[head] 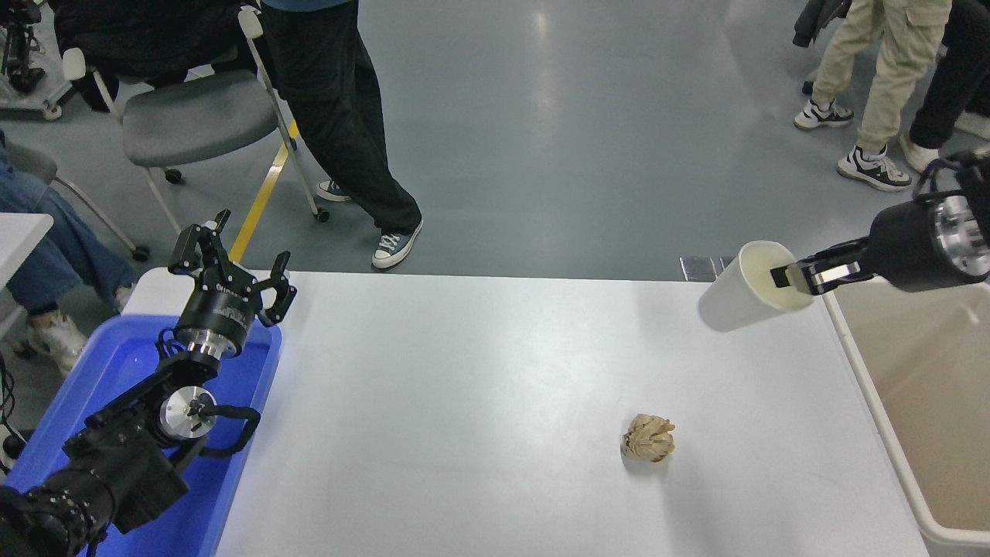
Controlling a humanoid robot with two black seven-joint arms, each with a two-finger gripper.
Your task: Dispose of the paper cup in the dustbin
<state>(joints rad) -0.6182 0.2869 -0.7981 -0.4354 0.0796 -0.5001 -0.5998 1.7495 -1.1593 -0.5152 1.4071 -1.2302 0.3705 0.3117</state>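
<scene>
The white paper cup [739, 298] hangs tilted in the air above the table's far right corner, its cream mouth turned toward the right. My right gripper [797, 275] is shut on the cup's rim, one finger inside the mouth. The beige dustbin [874, 402] with its thick white rim stands just right of the table; the cup is just left of its near rim. My left gripper [232, 267] is open and parked at the lower left, above the blue tray.
A crumpled brown paper ball [649, 439] lies on the white table [464, 402], front of centre right. A blue plastic tray [116, 363] sits at the left edge. People stand beyond the table, and a grey chair [186, 116] is at the far left.
</scene>
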